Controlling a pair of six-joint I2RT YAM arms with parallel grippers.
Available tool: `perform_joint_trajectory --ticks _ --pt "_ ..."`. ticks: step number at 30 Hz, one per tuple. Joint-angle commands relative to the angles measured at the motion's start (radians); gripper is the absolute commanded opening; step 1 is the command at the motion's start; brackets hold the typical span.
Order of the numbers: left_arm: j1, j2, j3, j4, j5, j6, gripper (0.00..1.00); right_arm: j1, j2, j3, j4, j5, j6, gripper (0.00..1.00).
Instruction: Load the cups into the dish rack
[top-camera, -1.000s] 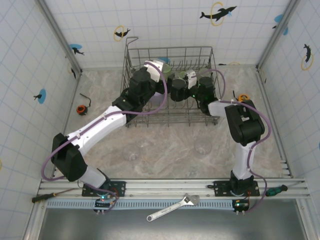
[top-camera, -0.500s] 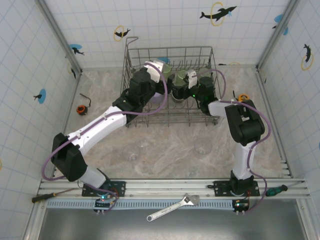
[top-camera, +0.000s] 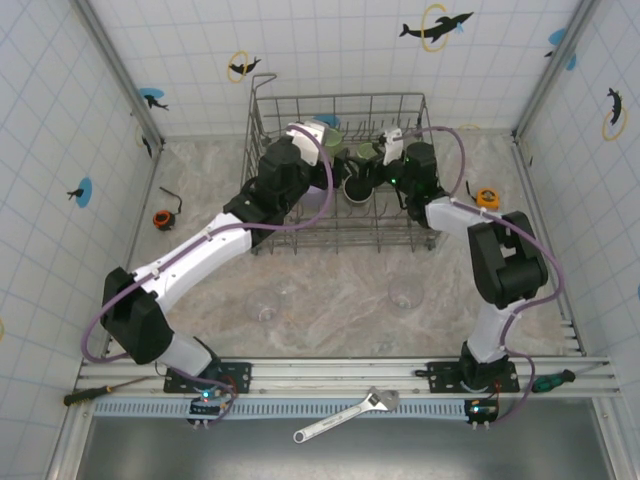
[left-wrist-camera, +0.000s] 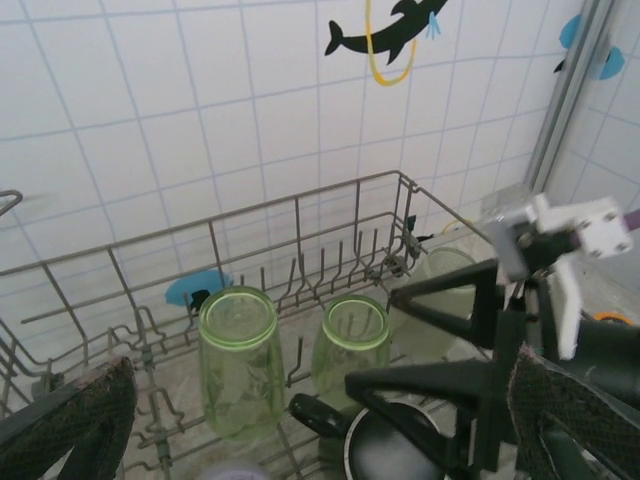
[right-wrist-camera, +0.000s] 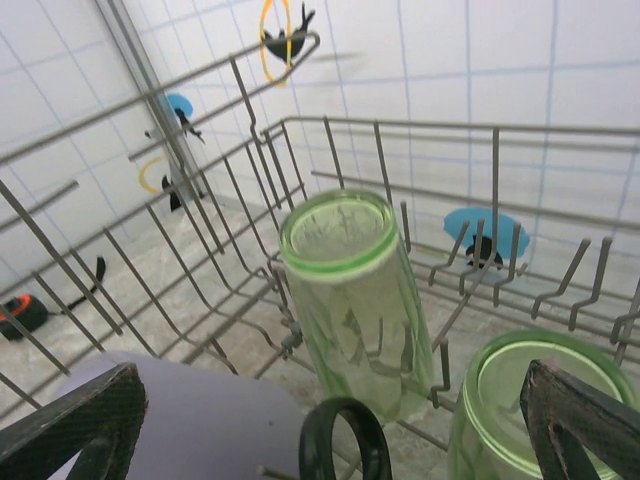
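The grey wire dish rack (top-camera: 340, 99) stands at the back of the table. Inside it, two green cups (left-wrist-camera: 240, 360) (left-wrist-camera: 351, 345) stand mouth down, with a paler third one (left-wrist-camera: 440, 290) behind. A black mug (top-camera: 357, 188) sits between the grippers, and a lavender cup (right-wrist-camera: 190, 420) is beside it. My left gripper (top-camera: 333, 172) hangs open over the rack's left half, nothing between its fingers (left-wrist-camera: 70, 420). From the right, my right gripper (top-camera: 378, 168) reaches in, open too, just above the mug (left-wrist-camera: 400, 440). Two clear cups (top-camera: 265, 305) (top-camera: 405, 293) stand on the table in front of the rack.
A wrench (top-camera: 345, 413) and screwdrivers (top-camera: 550, 380) lie on the near rail. Small orange-and-black objects sit on the table left (top-camera: 163, 217) and right (top-camera: 487, 197) of the rack. Tiled walls enclose the table on three sides.
My right gripper has risen off the black mug, which now sits uncovered in the rack. The right arm's elbow swung outward. The left arm has barely moved.
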Motion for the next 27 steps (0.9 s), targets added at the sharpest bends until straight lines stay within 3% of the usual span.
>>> perform_joint_trajectory --ticks 1,5,12,18,27 --pt "-0.004 -0.055 0.032 -0.054 -0.063 -0.051 0.98 0.004 -0.079 0.022 -0.067 0.04 0.029 0.99" --pt "-0.004 -0.067 0.053 -0.127 -0.154 -0.095 0.98 0.011 -0.144 0.009 -0.146 0.077 0.046 0.99" --pt "0.003 -0.016 0.147 -0.375 -0.416 -0.217 0.98 0.026 -0.258 -0.005 -0.353 0.139 0.059 0.99" --pt "0.048 0.002 0.159 -0.521 -0.408 -0.356 0.98 0.028 -0.367 -0.038 -0.49 0.185 0.087 0.99" --pt "0.099 -0.053 0.098 -0.64 -0.371 -0.45 0.97 0.029 -0.519 -0.111 -0.625 0.224 0.137 0.99"
